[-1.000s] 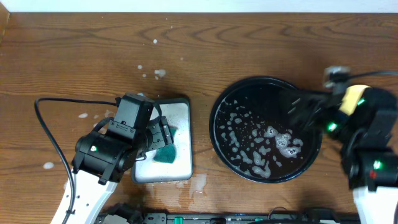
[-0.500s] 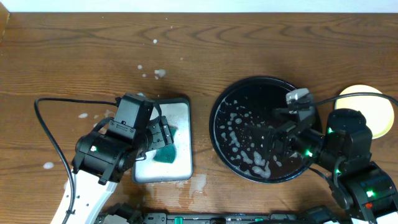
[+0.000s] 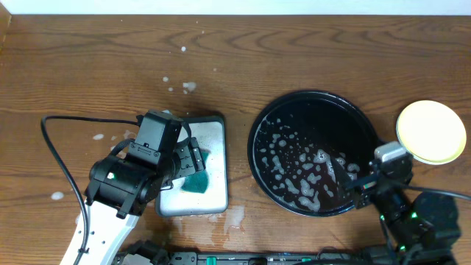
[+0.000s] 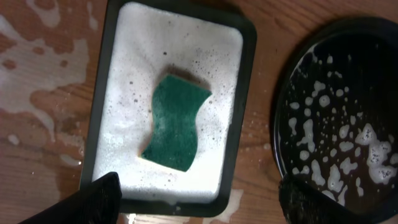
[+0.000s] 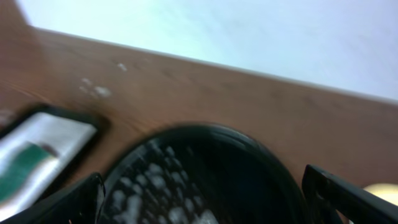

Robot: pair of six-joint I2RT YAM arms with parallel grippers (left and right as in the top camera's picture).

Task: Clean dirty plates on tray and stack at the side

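Looks done: tray [image 3: 259, 140] before R gripper [image 3: 346, 182] plateless, plates [image 3: 431, 131] at its right. L gripper [image 3: 197, 165] & R both agape, empty; next, park arms.

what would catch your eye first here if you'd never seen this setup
The big round black tray right of centre, spattered with white suds, no plate visible on it. Left of it, a green sponge lies in a small foam-filled rectangular tray under the open left claw. A yellow plate sits on the table just right of the black tray.
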